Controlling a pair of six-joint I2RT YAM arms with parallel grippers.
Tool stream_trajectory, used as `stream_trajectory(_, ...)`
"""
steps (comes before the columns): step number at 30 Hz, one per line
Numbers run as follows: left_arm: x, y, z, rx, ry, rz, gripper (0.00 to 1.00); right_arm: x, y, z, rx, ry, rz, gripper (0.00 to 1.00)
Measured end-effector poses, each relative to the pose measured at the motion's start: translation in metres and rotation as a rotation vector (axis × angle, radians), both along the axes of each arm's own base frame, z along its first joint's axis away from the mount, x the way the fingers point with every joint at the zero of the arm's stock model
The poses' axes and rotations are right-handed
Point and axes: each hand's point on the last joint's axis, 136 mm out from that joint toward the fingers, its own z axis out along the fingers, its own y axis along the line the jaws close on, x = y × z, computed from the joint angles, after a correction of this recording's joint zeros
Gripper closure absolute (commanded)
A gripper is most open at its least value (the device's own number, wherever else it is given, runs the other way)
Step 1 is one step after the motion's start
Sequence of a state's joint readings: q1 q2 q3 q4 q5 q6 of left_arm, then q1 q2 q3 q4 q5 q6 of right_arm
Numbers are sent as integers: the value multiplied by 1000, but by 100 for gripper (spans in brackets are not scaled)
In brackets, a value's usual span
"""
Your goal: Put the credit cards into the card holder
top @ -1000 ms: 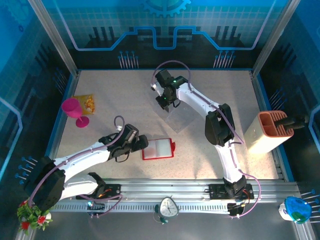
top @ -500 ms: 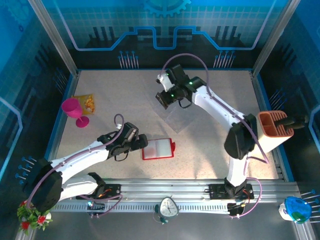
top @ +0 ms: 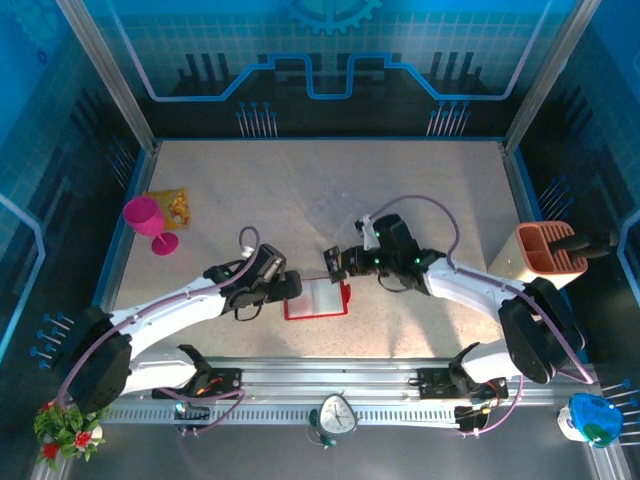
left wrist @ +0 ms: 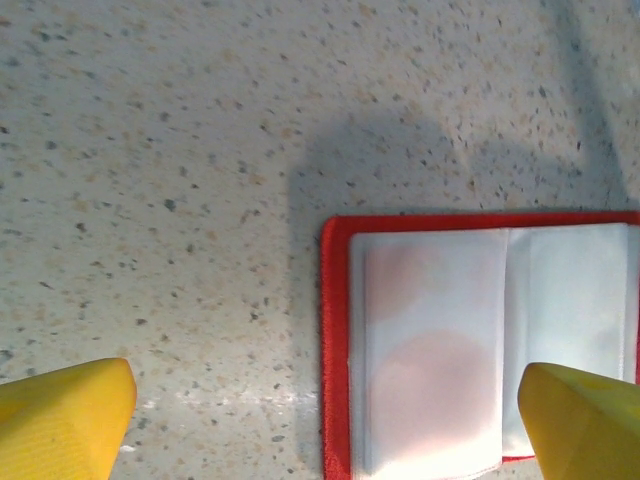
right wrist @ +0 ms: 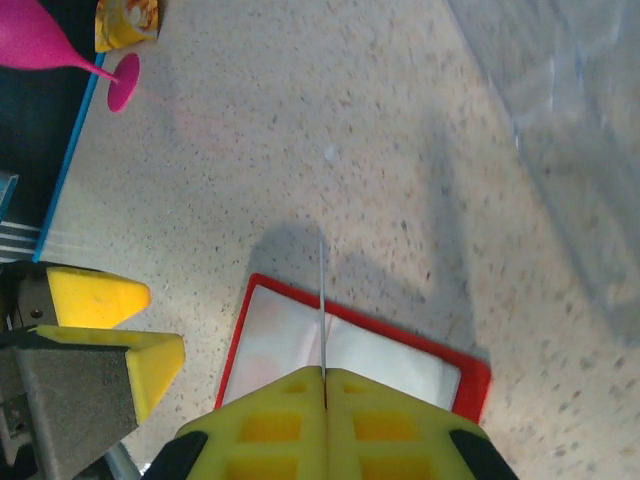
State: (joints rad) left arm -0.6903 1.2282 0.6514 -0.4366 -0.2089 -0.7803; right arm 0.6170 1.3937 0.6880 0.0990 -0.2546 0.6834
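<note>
Right gripper [right wrist: 325,372] is hovering a credit card [right wrist: 322,290] over the open card holder [right wrist: 385,360], jaws pinching it edge-on — none looks inserted yet; left gripper [left wrist: 320,420] jaws wide.

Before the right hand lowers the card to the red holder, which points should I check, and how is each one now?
1. Card gripped: ok. The right hand is shut on the credit card, which is seen edge-on.
2. Holder open: ok. The card holder lies flat with its pale inside up.
3. Card over holder: ok. It stands over the holder's far border.
4. Card lined up with a pocket: cannot tell.
5. Holder steadied: cannot tell. The left hand stands open at its left end.
</note>
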Motion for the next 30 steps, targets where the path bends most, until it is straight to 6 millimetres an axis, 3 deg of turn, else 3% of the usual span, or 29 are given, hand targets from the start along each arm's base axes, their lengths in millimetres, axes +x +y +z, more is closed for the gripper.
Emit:
stream_trajectory(3, -4, -6, -7, 34, 15, -28, 1, -16, 8, -10, 50, 11, -11, 100)
stream_trajectory(7, -8, -6, -18, 81, 34, -44, 1, -25, 17, -6, 121, -28, -35, 100)
stream_trajectory(17, -14, -4, -37, 155, 68, -59, 1, -23, 20, -20, 190, -29, -115, 100)
stream_trajectory(30, -20, 6, -44, 190, 78, -26, 1, -24, 34, -37, 213, -5, -121, 100)
